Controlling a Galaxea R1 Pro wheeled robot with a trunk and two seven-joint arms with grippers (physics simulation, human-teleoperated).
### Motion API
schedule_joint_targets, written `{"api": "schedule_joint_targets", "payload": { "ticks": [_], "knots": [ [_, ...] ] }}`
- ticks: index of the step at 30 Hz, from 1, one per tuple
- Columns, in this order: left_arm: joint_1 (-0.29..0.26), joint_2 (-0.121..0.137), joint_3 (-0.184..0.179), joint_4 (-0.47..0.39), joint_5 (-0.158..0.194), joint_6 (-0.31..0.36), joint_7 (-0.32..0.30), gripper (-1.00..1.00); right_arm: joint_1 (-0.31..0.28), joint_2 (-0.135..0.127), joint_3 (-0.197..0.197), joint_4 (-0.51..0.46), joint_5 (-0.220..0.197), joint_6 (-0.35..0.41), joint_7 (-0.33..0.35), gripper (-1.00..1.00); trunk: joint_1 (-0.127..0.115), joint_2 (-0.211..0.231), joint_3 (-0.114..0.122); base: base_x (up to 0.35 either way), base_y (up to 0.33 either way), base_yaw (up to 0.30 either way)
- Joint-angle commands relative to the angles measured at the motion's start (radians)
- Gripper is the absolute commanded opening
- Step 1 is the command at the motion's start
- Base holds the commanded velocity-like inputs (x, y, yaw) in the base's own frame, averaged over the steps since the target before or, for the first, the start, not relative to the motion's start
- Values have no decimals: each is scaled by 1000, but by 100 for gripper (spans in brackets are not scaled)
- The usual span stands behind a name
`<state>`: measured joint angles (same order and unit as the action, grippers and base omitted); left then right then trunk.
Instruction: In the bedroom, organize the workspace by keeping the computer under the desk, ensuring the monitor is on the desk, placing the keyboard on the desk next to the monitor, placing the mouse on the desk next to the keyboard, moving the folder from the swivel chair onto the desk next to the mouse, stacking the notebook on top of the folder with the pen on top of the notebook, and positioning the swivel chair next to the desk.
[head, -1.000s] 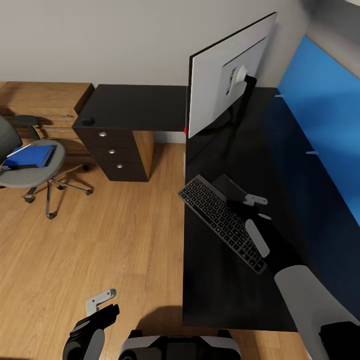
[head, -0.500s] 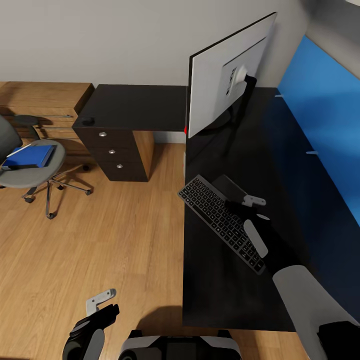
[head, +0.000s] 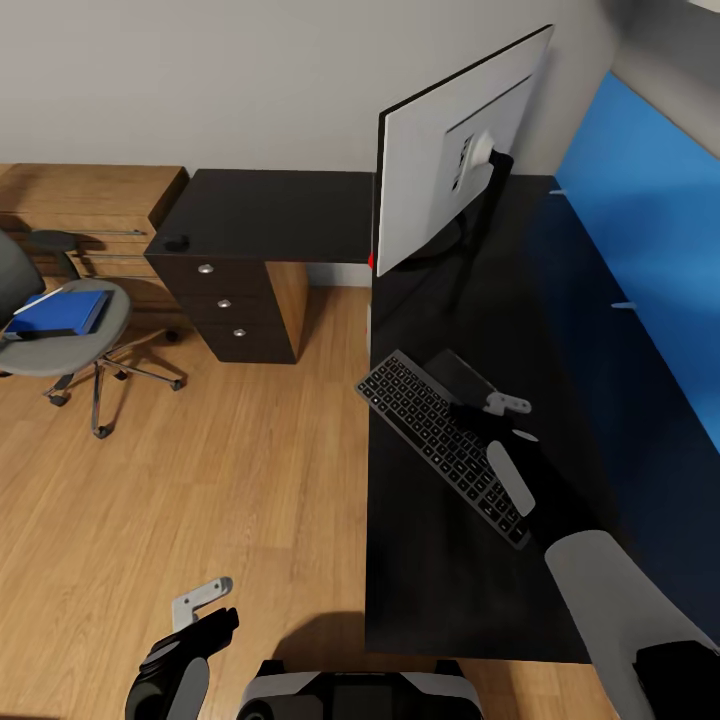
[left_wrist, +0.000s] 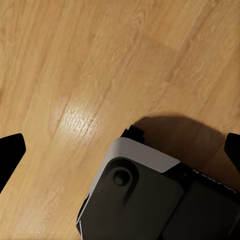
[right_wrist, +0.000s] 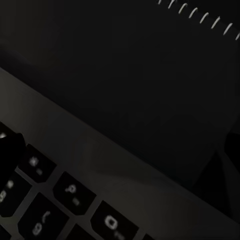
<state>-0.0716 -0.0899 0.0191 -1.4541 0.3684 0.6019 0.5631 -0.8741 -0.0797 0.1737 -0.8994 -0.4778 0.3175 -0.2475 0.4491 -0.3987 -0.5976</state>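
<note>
The monitor stands on the black desk, its grey back toward me. The keyboard lies slanted near the desk's left edge, with the dark notebook beside it. My right gripper hovers open low over the keyboard's far edge and the notebook's spiral side. The mouse sits on the desk's far wing. The blue folder lies on the swivel chair. My left gripper hangs open over the floor. The computer's red light peeks out below the monitor. I cannot make out the pen.
A dark drawer unit with silver knobs stands under the desk's far wing. A light-wood counter runs behind the chair. A blue wall panel borders the desk's right side. My own base sits below the left gripper.
My right gripper has edged slightly closer to the keyboard. The left arm, chair and desk items have not moved.
</note>
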Motion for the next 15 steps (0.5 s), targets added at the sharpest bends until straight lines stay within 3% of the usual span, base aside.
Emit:
{"api": "schedule_joint_targets", "payload": {
  "ticks": [1, 15],
  "knots": [
    [0, -1, 0, -2, 11, 2, 8, 100, 0, -2, 5, 81, -10, 2, -10, 100, 1, -1, -1, 0, 0, 0],
    [0, -1, 1, -2, 11, 2, 9, 100, 0, 6, 2, 94, -16, -1, -13, 100, 1, -1, -1, 0, 0, 0]
  ]
}}
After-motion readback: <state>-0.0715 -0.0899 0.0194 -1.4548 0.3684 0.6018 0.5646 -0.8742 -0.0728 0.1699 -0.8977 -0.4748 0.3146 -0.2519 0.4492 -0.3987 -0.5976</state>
